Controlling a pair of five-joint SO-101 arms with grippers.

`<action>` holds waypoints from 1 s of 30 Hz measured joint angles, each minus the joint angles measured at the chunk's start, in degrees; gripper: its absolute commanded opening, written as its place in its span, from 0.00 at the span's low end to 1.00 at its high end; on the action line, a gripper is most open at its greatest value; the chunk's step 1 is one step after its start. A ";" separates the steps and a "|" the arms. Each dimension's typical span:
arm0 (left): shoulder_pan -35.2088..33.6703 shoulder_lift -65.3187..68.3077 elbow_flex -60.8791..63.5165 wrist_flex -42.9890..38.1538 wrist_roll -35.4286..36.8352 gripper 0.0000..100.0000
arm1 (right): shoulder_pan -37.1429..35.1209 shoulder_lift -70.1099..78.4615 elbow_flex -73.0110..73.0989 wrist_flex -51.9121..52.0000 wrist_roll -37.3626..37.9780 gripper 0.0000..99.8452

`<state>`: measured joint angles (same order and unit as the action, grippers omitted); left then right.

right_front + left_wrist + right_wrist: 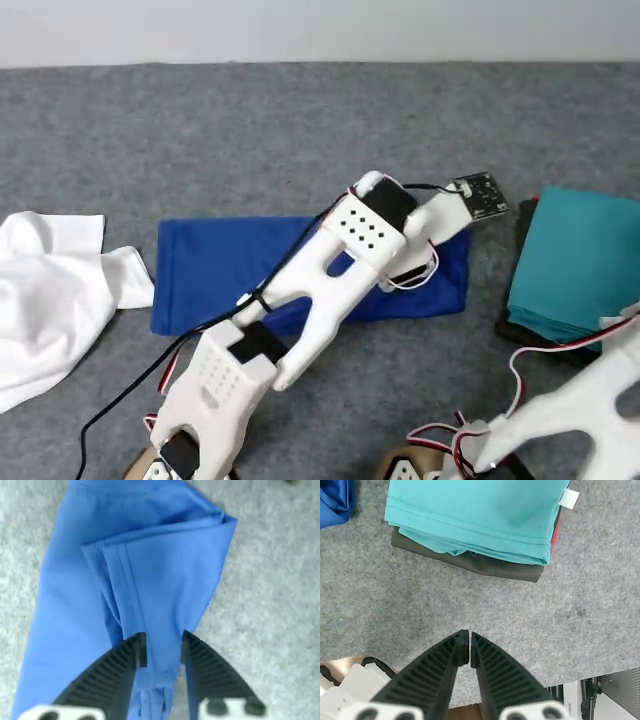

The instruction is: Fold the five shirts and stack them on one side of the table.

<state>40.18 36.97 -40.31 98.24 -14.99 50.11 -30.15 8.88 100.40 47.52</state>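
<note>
A blue shirt lies folded into a long strip across the middle of the grey table. My left gripper is at the strip's right end, part open at a raised fold of the blue shirt. In the high view the left arm stretches over that shirt and hides its fingers. A crumpled white shirt lies at the left edge. At the right stands a stack with a folded teal shirt on top of a dark one, with red showing at one edge. My right gripper hovers shut over bare table near the stack.
The right arm enters from the lower right corner, just in front of the stack. Grey carpet-like table stretches to a white wall at the back. The table's front edge and some equipment appear below the right gripper.
</note>
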 measured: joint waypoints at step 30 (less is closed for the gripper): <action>-12.66 5.36 -5.01 0.70 -0.62 0.11 | -1.93 0.00 0.00 0.00 0.00 0.01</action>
<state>27.52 42.33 -45.32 98.95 -15.60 48.18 -30.15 8.88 100.40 47.52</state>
